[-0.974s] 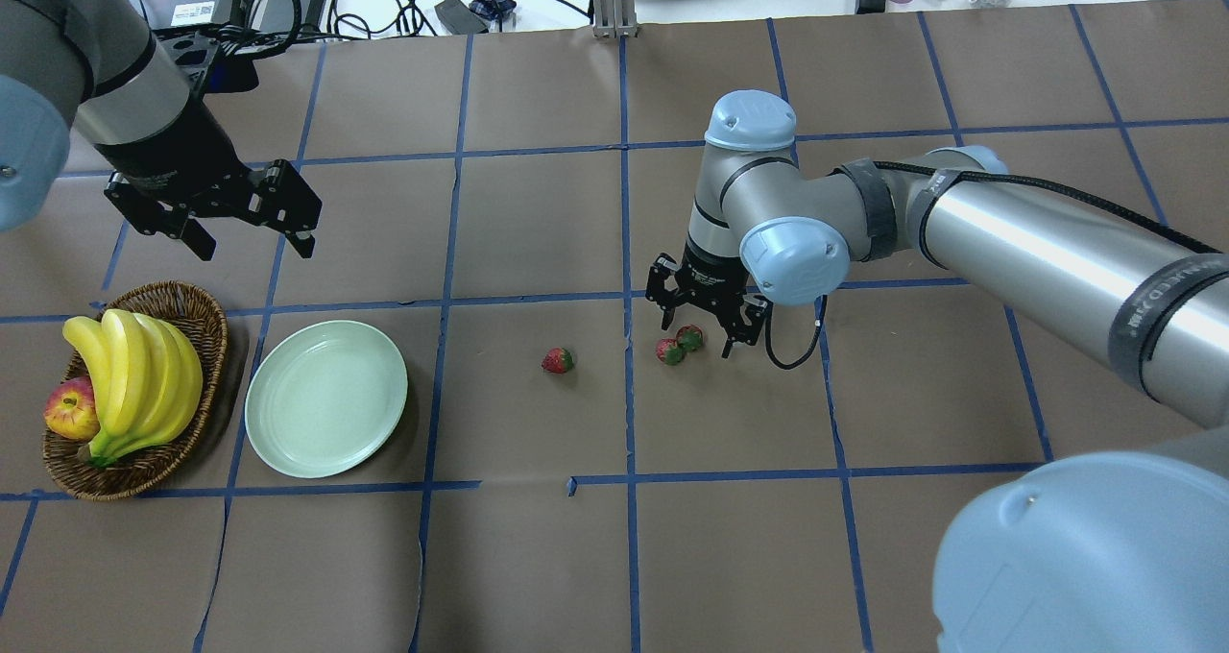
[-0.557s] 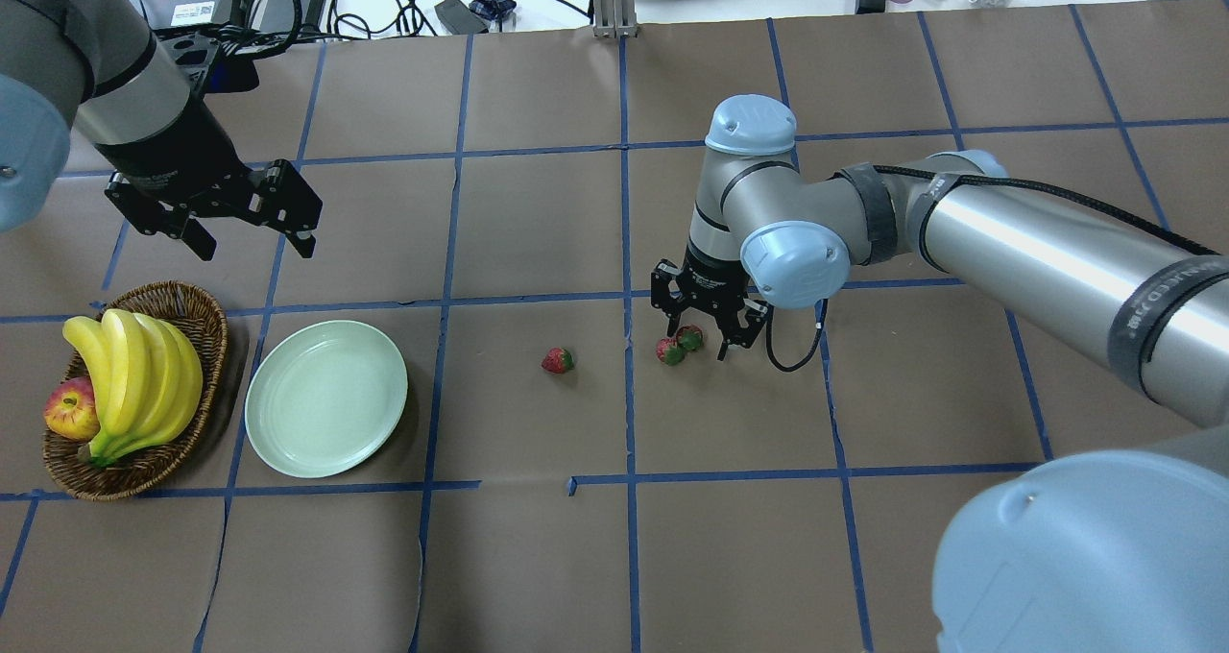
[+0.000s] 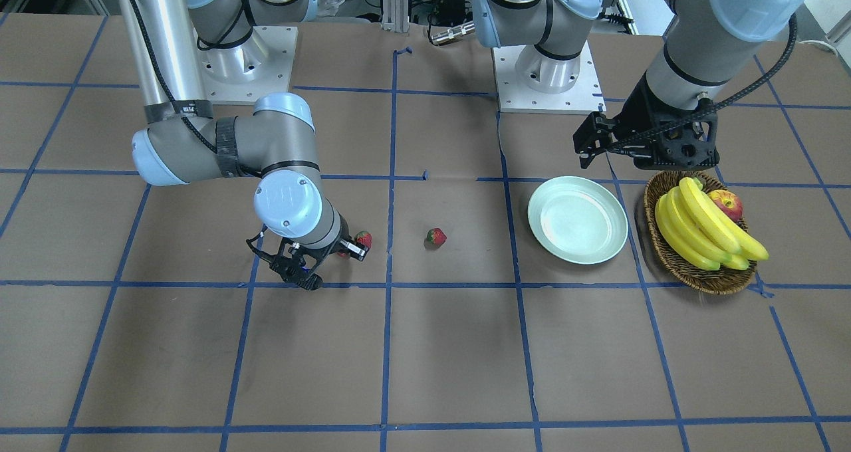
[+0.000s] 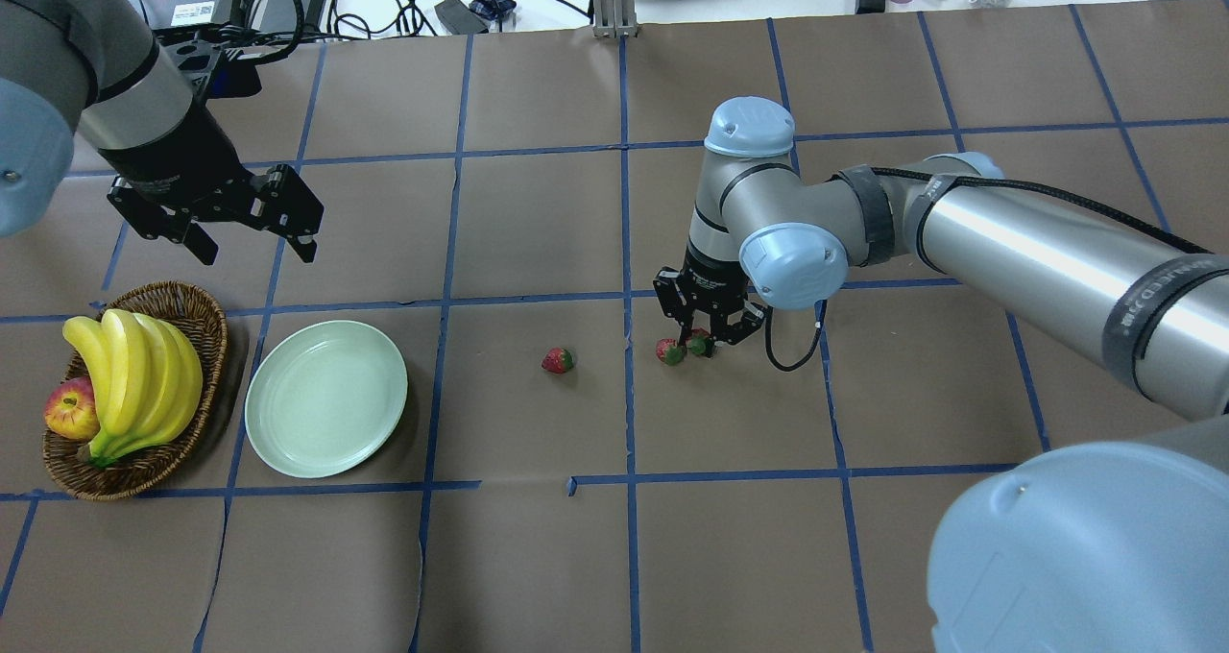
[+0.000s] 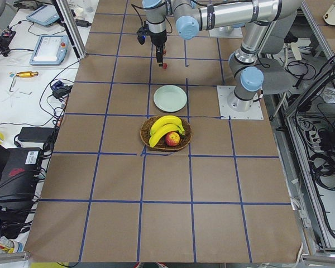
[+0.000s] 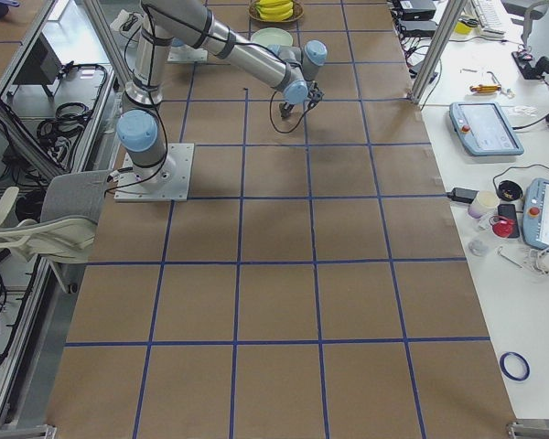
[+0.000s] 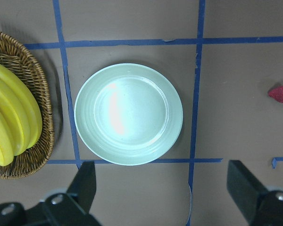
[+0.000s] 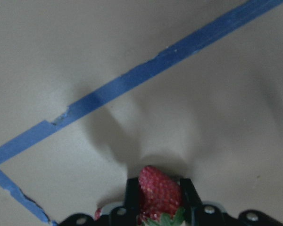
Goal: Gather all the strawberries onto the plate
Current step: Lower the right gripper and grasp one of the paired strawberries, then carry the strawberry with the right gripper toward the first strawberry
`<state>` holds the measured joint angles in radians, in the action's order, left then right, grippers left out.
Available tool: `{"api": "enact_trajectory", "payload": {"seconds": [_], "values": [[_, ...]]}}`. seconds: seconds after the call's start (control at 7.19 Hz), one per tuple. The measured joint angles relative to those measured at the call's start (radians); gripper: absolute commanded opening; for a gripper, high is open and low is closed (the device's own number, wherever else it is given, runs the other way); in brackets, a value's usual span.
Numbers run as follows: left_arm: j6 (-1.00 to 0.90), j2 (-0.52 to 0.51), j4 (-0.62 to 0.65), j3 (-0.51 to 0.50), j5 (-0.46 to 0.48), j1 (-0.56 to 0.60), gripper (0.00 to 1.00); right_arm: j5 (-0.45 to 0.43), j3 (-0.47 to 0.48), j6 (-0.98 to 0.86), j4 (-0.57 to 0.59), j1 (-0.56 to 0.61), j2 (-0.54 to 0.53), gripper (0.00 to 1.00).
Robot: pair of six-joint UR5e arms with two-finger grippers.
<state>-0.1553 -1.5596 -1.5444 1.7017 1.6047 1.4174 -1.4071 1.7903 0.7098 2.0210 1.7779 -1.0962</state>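
Right claw (image 4: 708,334) pinching small red green-capped strawberry (image 8: 159,190), low over brown paper-covered table (image 4: 538,230). Second strawberry (image 4: 668,350) just beside it. Third strawberry (image 4: 558,360) lies toward round pale mint-green plate (image 4: 326,399) (well apart from it). Left claw (image 4: 254,247) spread, hovering near plate.

light: bright, even | shadows: soft | glare: plate (image 7: 111,108) | right wrist: blurred
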Motion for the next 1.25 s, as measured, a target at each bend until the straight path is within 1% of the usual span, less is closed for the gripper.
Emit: {"api": "enact_trajectory", "payload": {"seconds": [0.42, 0.7, 0.97, 1.25], "values": [[0.0, 0.003, 0.005, 0.003, 0.0, 0.0, 1.0, -0.027, -0.024, -0.014, -0.012, -0.015, -0.028, 0.0], [0.001, 0.003, 0.005, -0.001, -0.002, 0.0, 1.0, -0.049, -0.086, -0.034, -0.066, -0.014, -0.08, 0.0], [0.0, 0.002, 0.004, -0.001, -0.006, 0.001, 1.0, -0.045, -0.159, -0.061, -0.084, 0.049, -0.09, 0.0], [0.001, 0.001, 0.006, -0.002, -0.004, 0.001, 1.0, -0.044, -0.224, -0.068, -0.078, 0.138, -0.065, 0.0]]}}
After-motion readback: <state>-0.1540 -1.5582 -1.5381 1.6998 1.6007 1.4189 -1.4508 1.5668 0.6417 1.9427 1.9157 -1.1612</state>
